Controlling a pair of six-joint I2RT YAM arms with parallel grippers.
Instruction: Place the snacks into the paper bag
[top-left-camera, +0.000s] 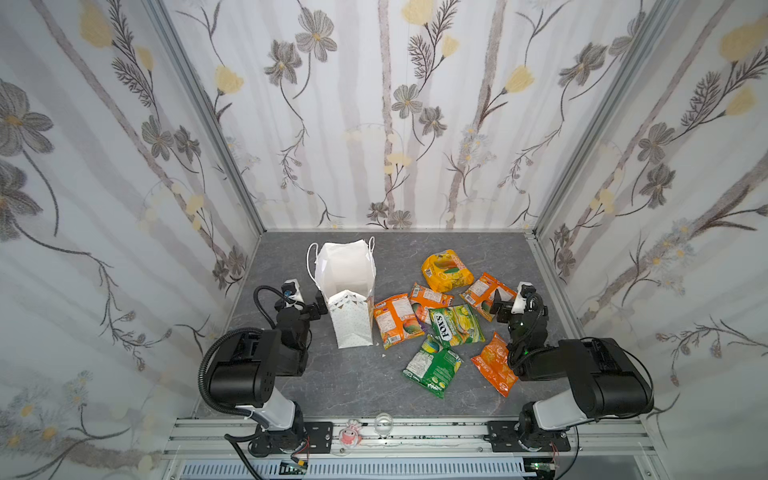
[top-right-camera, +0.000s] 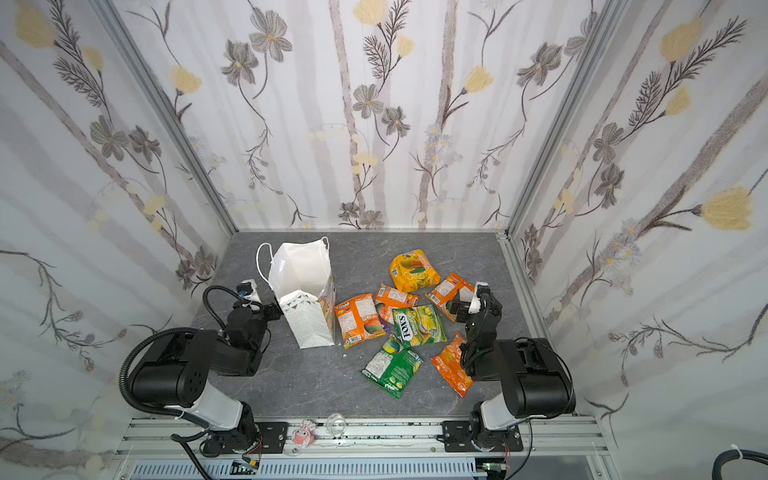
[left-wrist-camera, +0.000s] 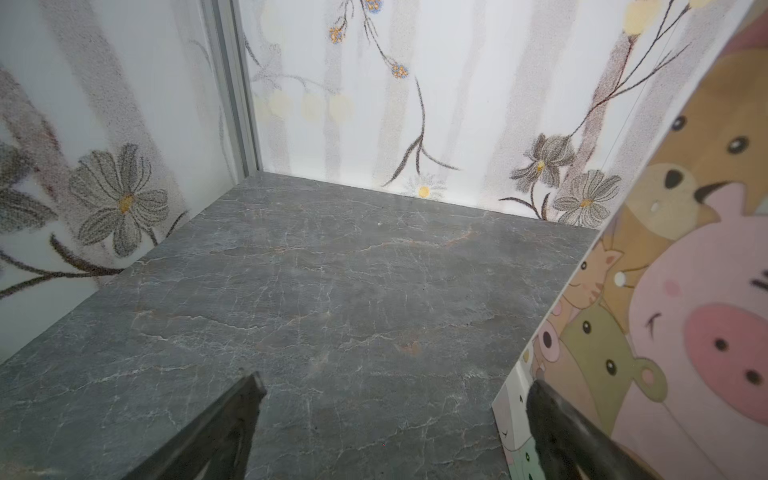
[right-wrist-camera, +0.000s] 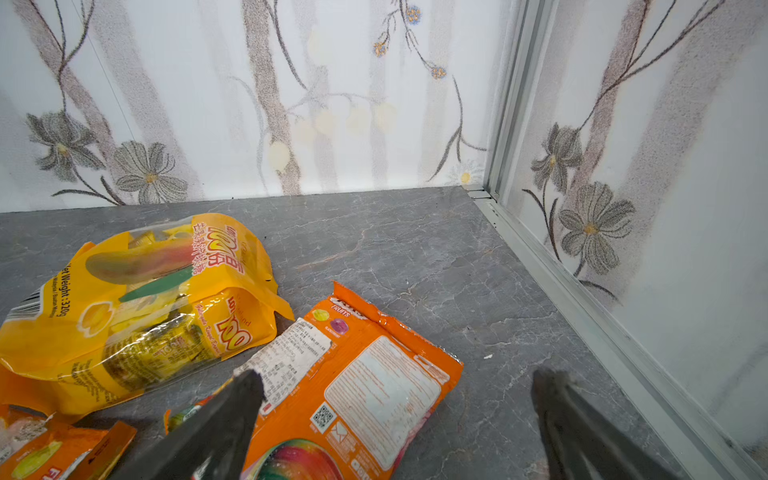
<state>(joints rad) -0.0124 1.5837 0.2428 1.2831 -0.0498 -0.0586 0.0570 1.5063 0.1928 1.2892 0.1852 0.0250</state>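
Observation:
The white paper bag (top-left-camera: 345, 286) stands open at centre left; its cartoon-printed side (left-wrist-camera: 685, 291) fills one edge of the left wrist view. Right of it the snacks lie loose on the table: a puffy yellow pouch (top-left-camera: 446, 270), orange packets (top-left-camera: 392, 320) (top-left-camera: 430, 298) (top-left-camera: 494, 368), a green FOX'S packet (top-left-camera: 455, 326) and another green one (top-left-camera: 432, 368). My left gripper (left-wrist-camera: 395, 395) is open and empty, with one finger (left-wrist-camera: 552, 415) close against the bag's side. My right gripper (right-wrist-camera: 399, 386) is open just above an orange packet (right-wrist-camera: 365, 395), with the yellow pouch (right-wrist-camera: 137, 299) beyond it.
Flower-printed walls close in the grey marbled table (top-left-camera: 357, 382) on three sides, with metal frame posts (right-wrist-camera: 503, 124) at the corners. On the front rail sit a small pink figure (top-left-camera: 349, 436) and a clear round item (top-left-camera: 383, 424).

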